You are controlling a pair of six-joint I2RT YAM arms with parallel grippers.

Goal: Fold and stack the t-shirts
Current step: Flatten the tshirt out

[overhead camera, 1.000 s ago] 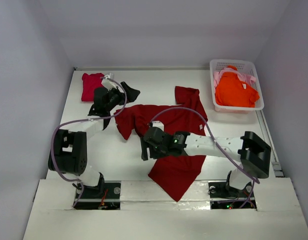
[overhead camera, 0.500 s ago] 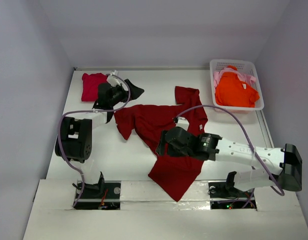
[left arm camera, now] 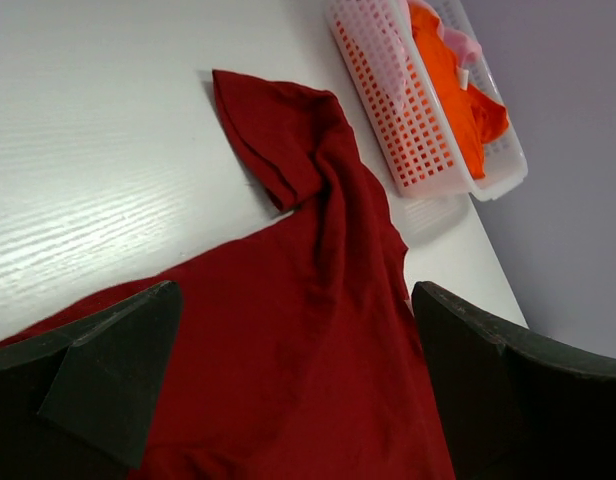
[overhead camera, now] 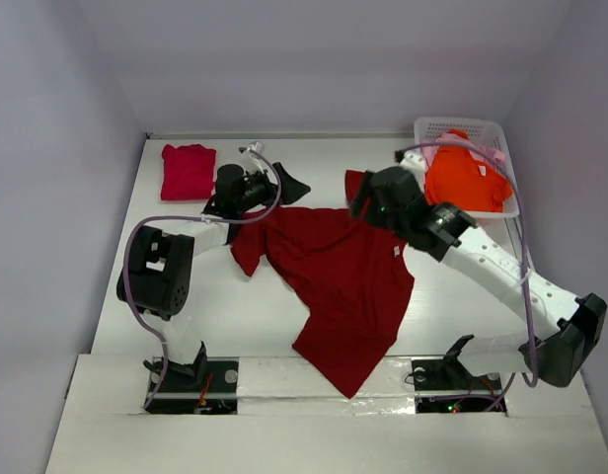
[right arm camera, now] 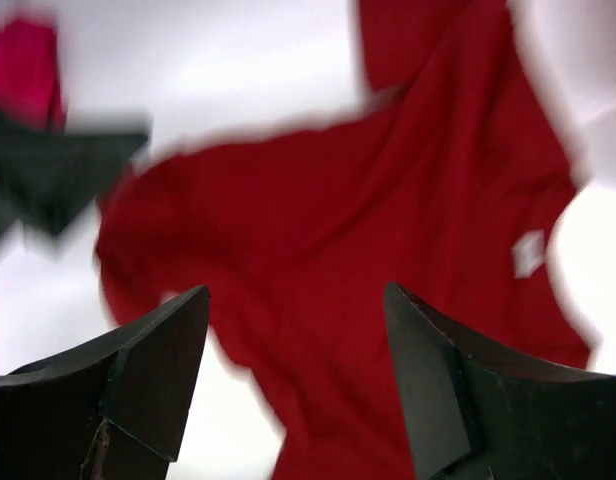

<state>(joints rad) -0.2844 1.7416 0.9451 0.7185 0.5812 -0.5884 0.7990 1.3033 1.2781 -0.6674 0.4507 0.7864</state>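
Note:
A large dark red t-shirt lies spread and rumpled across the middle of the table. My left gripper hovers open at its back left edge. In the left wrist view nothing but red cloth lies under the wide-apart fingers. My right gripper is open above the shirt's far sleeve. Its wrist view is blurred, with the red t-shirt below empty jaws. A folded crimson-pink t-shirt rests at the back left. An orange t-shirt and a pale pink one sit in the basket.
The white lattice basket stands at the back right corner, also in the left wrist view. Walls close off the table on the left, back and right. Purple cables loop off both arms above the cloth.
My right arm has swung from the shirt's front middle up to its far right sleeve, uncovering the cloth. My left gripper has moved right, toward the shirt's back edge.

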